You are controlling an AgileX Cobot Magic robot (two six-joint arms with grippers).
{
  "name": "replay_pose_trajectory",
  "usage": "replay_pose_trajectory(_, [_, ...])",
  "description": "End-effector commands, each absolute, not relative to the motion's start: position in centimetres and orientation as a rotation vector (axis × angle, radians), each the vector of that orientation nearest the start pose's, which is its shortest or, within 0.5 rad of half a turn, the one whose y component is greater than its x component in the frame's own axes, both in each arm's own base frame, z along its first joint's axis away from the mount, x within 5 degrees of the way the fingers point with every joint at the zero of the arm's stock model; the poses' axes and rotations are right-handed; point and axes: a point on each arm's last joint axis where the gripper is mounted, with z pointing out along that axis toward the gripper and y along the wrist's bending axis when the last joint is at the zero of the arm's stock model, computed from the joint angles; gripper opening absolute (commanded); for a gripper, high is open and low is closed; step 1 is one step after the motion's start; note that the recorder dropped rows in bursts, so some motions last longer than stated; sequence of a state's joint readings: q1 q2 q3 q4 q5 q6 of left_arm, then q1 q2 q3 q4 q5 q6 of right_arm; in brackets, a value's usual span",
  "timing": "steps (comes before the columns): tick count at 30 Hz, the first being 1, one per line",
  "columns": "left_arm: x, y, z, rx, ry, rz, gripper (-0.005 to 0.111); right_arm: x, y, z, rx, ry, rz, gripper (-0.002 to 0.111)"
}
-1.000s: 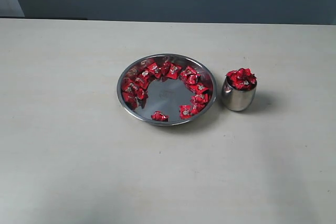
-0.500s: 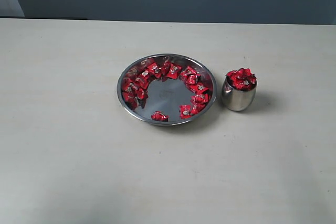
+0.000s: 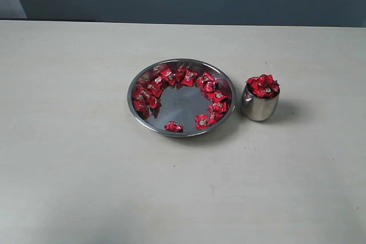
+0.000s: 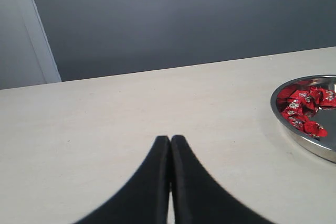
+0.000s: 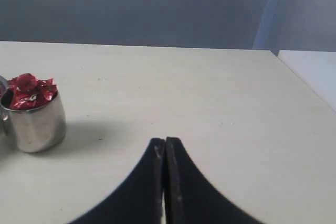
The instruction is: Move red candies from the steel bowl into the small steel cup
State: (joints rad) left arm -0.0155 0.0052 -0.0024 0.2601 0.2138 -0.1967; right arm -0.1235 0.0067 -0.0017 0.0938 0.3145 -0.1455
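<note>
Nothing has budged since a second ago: red candies ring the steel bowl on the table, with more heaped above the rim of the small steel cup just to its right. My left gripper and right gripper are both pressed closed on nothing, clear of both dishes.

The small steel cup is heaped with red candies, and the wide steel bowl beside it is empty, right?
Not empty. The exterior view shows many red wrapped candies ringing the wide shallow steel bowl. The small rounded steel cup beside it is indeed heaped.
</note>
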Motion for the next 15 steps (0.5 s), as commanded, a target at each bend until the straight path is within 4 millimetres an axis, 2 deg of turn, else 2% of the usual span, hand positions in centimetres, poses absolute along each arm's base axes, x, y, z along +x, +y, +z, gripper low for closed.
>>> replay_pose_trajectory(1, [5.58, 0.36, 19.49, 0.022, 1.685, 0.065, 0.0, 5.39, -0.63, 18.51, 0.072, 1.794, -0.126, -0.001])
replay_pose_trajectory(15, [5.58, 0.36, 19.49, 0.022, 1.685, 0.065, 0.0, 5.38, -0.67, 18.51, 0.101, 1.792, -0.111, -0.001])
